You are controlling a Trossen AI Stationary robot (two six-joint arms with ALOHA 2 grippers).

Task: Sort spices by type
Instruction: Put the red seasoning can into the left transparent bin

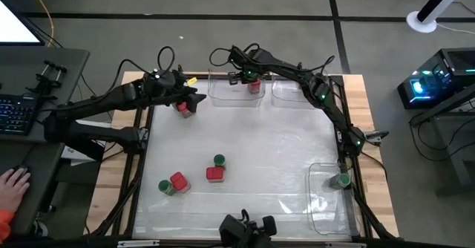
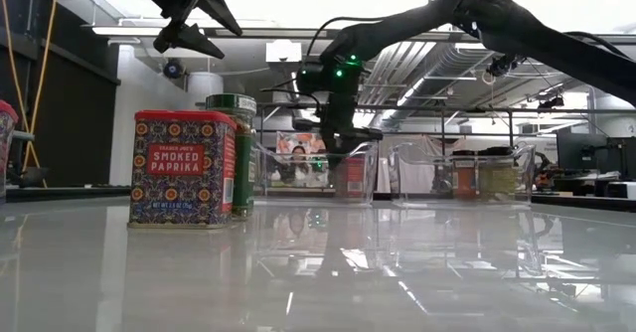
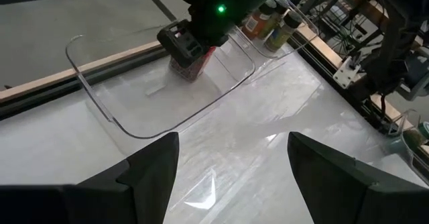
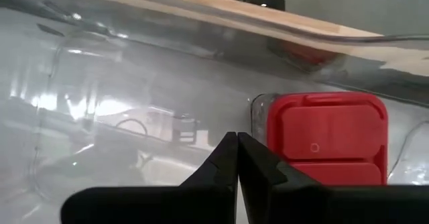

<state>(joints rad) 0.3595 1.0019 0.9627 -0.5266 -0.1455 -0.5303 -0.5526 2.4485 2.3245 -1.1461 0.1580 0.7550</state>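
A white table is holding several small spice jars and three clear plastic bins, two along the far edge and one at the near right corner. The right gripper [image 1: 251, 79] is reaching into the far-left bin [image 1: 223, 99], hovering just beside a red-capped jar [image 4: 326, 138] that is standing upright on the bin floor. Its fingers are pressed together with nothing between them, and the jar is sitting free next to them, so this looks like a jar just delivered to the red-cap pile. The left gripper [image 3: 228, 163] is hanging above the table's far-left corner with its fingers spread wide and empty. In the overhead view a red-capped jar [image 1: 182, 107] is showing right by the left gripper; whether it is standing on the table below cannot be told for sure. Four jars are waiting unsorted in the near-middle of the table: a green-capped jar [image 1: 219, 160] touching a red smoked paprika tin [image 2: 184, 168], and farther left another red-capped jar [image 1: 178, 181] beside a green-capped one [image 1: 165, 187]. A green-capped jar [image 1: 342, 180] is sitting in the near-right bin [image 1: 319, 211], which seems to be the green pile. The far-right bin [image 3: 295, 39] is holding a couple of dark-capped bottles [image 3: 258, 21], seemingly a third group. Sorting appears roughly half done.
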